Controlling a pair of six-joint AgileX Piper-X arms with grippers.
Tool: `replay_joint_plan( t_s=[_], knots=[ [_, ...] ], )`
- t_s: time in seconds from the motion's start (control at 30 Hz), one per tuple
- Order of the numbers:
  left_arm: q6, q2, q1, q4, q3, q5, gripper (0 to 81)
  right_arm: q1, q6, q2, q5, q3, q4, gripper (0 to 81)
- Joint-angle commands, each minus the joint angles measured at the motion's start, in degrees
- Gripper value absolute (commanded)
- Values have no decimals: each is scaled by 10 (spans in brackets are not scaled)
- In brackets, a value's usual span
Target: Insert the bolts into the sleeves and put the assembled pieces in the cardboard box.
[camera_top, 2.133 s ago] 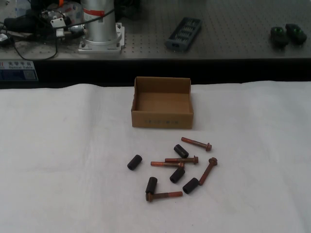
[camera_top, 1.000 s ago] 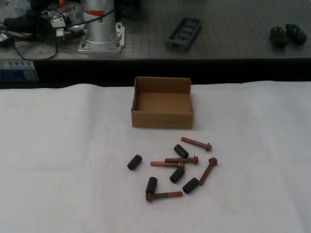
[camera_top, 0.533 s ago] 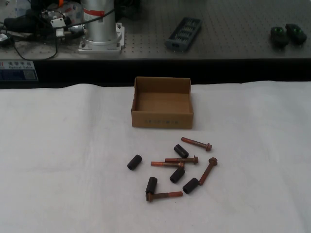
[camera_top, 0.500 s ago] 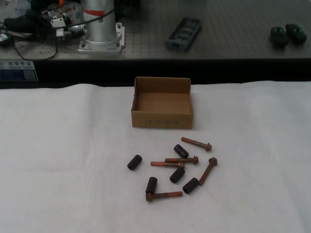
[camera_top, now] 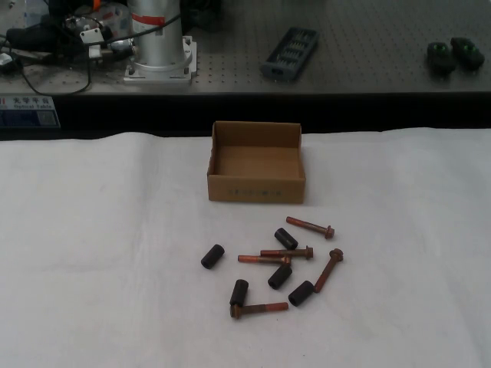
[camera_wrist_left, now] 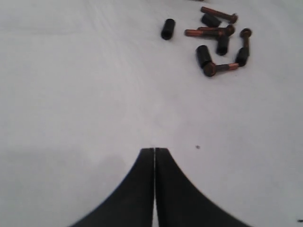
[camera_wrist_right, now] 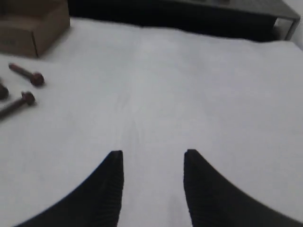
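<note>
Several copper-coloured bolts (camera_top: 309, 225) and black sleeves (camera_top: 212, 256) lie scattered on the white cloth in front of the open cardboard box (camera_top: 256, 188), which holds nothing. One bolt (camera_top: 259, 308) lies with its head against a sleeve (camera_top: 239, 291). My left gripper (camera_wrist_left: 155, 150) is shut with nothing in it, over bare cloth, with the pile of bolts (camera_wrist_left: 219, 67) and sleeves (camera_wrist_left: 167, 29) some way ahead. My right gripper (camera_wrist_right: 152, 156) is open and empty above bare cloth, with two bolts (camera_wrist_right: 23, 73) and the box (camera_wrist_right: 28, 21) off to one side.
A white cloth (camera_top: 92, 253) covers the bench. Behind it a perforated metal table carries a silver post base (camera_top: 159, 46), a dark tray (camera_top: 289, 51), cables and two dark green parts (camera_top: 455, 54).
</note>
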Motion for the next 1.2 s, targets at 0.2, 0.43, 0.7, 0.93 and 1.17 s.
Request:
replay_joint_plan(
  t_s=[0.2, 0.43, 0.7, 0.93, 1.17],
  knots=[
    [-349, 0, 2, -72, -2, 30, 6, -4, 202, -1, -76, -4, -96, 319],
    [-393, 0, 2, -72, -2, 33, 6, -4, 263, -1, -98, -4, -105, 319],
    [-435, 0, 2, -72, -2, 1, 6, -4, 263, -1, -101, -4, -105, 319],
    [-433, 0, 2, -72, -2, 1, 6, -4, 263, -1, -101, -4, -105, 319],
    [-430, 0, 2, -72, -2, -3, 6, -4, 263, -1, -100, -4, -100, 319]
  ],
)
